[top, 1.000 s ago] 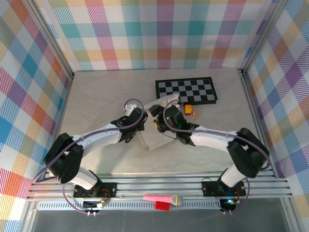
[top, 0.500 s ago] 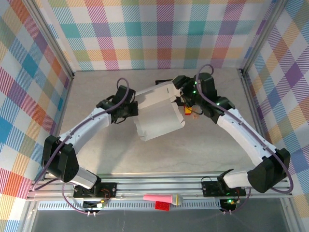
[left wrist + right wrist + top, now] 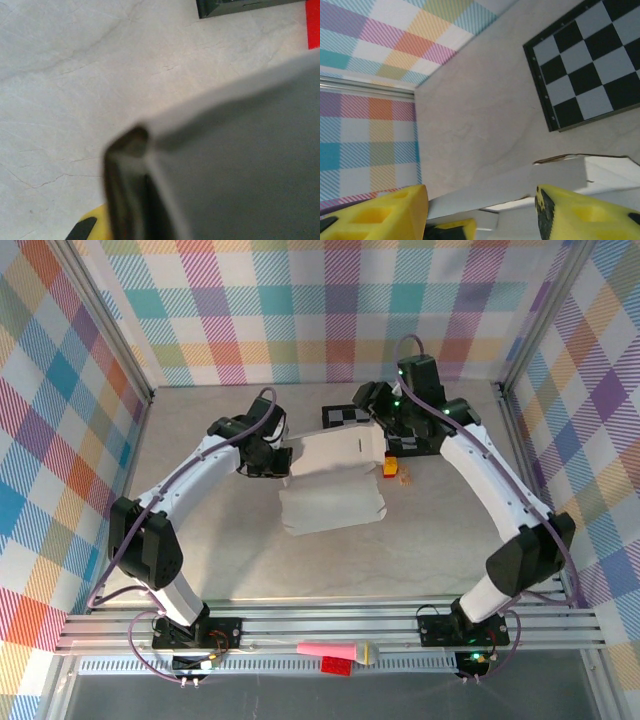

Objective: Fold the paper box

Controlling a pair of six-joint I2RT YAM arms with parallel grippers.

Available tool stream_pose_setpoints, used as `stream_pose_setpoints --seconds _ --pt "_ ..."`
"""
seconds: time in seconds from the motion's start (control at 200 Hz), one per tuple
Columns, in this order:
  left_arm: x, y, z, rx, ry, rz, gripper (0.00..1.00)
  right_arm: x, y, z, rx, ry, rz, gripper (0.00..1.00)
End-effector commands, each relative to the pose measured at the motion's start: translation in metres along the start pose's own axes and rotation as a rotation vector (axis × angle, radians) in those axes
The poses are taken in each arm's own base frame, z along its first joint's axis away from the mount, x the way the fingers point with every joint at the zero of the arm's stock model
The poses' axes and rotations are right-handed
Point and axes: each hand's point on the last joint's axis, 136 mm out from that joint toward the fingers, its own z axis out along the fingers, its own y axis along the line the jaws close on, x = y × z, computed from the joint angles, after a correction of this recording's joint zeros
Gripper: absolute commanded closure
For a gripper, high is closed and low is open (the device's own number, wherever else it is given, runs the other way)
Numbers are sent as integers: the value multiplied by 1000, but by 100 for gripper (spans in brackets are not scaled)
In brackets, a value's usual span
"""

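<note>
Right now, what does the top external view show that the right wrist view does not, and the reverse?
The top view adds the whole left arm and right arm, the left pincer closed on the left edge of the paper box, a small orange object beside it, and a pink item on the near rail. The right wrist view adds a close look at the right pincer, its yellow fingers apart. Both share the paper box, the checkerboard, the table and the plaid wall.

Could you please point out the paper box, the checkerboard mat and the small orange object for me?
paper box [image 3: 332, 504]: top external view, its near flat panel.
checkerboard mat [image 3: 587, 70]: right wrist view, a square mid-board.
small orange object [image 3: 389, 468]: top external view, its middle, right of the box.
</note>
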Motion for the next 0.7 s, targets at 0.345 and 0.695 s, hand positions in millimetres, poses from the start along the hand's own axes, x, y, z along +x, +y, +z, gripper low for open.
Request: stream_pose_setpoints --seconds 0.345,0.695 --pt "-1 -4 -6 29 15 13 100 21 -8 28 -40 188 -10 45" --pt "-5 -8 -3 43 9 11 100 21 10 23 -125 193 46 44"
